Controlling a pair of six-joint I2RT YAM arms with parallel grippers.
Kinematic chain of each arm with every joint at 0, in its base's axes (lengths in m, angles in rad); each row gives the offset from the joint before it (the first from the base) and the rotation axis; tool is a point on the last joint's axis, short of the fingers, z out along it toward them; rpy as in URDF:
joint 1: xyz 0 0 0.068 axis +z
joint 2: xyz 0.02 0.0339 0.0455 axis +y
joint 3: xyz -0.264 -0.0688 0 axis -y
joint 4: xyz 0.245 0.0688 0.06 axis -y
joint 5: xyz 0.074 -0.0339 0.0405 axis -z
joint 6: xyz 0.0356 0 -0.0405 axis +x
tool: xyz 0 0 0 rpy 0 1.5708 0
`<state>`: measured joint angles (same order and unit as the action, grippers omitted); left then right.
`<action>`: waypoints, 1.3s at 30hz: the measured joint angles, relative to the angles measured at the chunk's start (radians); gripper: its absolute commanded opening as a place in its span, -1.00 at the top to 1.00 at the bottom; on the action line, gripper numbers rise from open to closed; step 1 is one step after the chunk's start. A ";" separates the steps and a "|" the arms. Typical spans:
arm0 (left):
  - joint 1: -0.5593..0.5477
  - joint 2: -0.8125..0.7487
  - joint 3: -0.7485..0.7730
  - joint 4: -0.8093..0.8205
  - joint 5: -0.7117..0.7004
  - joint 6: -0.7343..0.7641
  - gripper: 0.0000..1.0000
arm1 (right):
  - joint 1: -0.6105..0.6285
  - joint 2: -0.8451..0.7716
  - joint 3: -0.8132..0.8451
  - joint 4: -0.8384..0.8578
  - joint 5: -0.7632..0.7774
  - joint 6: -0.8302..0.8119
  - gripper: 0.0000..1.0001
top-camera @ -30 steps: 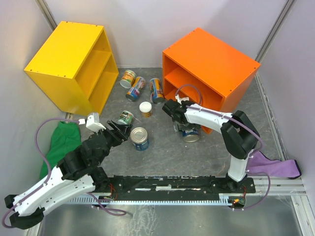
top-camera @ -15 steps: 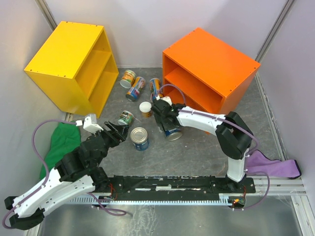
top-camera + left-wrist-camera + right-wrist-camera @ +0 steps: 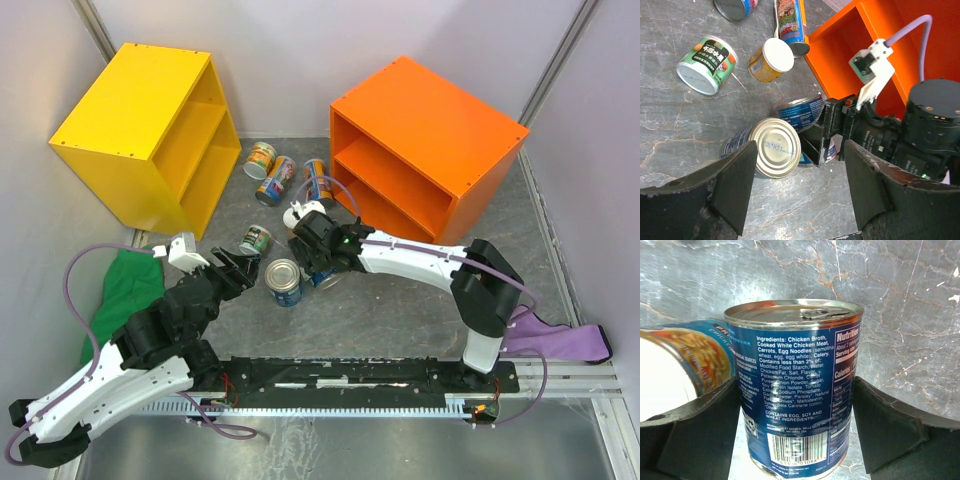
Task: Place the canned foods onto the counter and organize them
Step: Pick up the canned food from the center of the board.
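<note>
The orange counter [image 3: 430,130] stands at the far right, its open shelf side facing the left front. Just off its front left corner, the right gripper [image 3: 325,268] is clamped on a blue-labelled tin [image 3: 795,380], one finger pressed to each side of the label. A second blue tin [image 3: 284,281] sits just beside it, farther left of the counter, silver top up. The left gripper [image 3: 248,266] hovers left of that second tin with its fingers spread apart and nothing between them.

Nearer the counter's left wall, a white-lidded can [image 3: 771,59] and a green-labelled can [image 3: 256,238] rest on the grey surface [image 3: 400,310], the green one on its side. Three more cans [image 3: 277,180] lie in a loose group by the counter's far left corner. A yellow cabinet [image 3: 140,110] stands well to the counter's left.
</note>
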<state>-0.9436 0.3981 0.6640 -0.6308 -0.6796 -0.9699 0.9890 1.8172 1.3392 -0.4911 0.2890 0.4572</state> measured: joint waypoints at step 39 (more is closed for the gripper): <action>0.000 0.098 0.051 0.006 0.001 0.024 -0.55 | 0.052 -0.364 0.264 0.030 0.153 -0.259 0.39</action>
<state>-0.9436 0.4961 0.7147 -0.6250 -0.6788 -0.9459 1.0409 1.4532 1.6028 -0.4610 0.4416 0.1986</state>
